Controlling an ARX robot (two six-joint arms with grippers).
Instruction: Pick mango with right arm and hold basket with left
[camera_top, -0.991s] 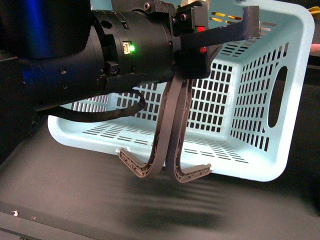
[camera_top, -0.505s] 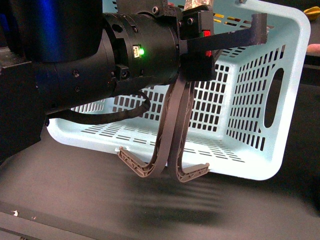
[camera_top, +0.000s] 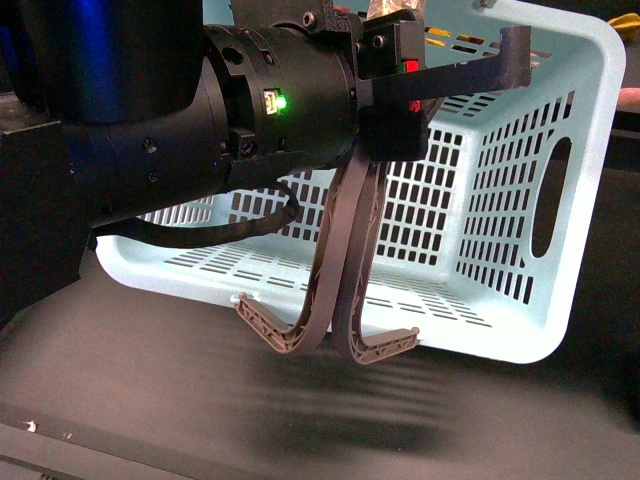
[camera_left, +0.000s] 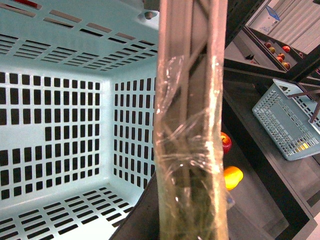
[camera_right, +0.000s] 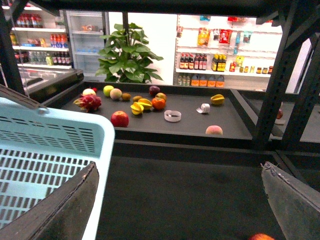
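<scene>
- Dark table (camera_top: 150, 420) lay bare from the near rim of the basket (camera_top: 560, 330) to the picture's lower edge. The left arm (camera_top: 150, 130) filled the upper left, its green light lit.
- The left gripper (camera_top: 510, 55) was clamped on the basket by its two handles (camera_top: 348, 230). These ran pressed together down to the near rim and curled apart there. The basket sat tilted, mouth toward the camera, hand-hole wall on the right.
- Half a second before, the scene was almost the same. A second before, the arm and the basket's upper rim stood slightly further left, while the handle ends were at the same spot.
- From the left wrist, the handles, wrapped in clear film, crossed the middle of the view. Beyond them the mango (camera_left: 234, 178) lay on the table outside the basket, just beside a red apple (camera_left: 227, 143), both partly hidden. A second basket (camera_left: 287, 122) stood well apart.
- From the right wrist, the right gripper (camera_right: 178, 167) had its fingers spread wide, holding nothing, with open dark table between them. The basket's rim lay close by one finger. A far table (camera_right: 190, 129) carried scattered fruit (camera_right: 120, 118).
</scene>
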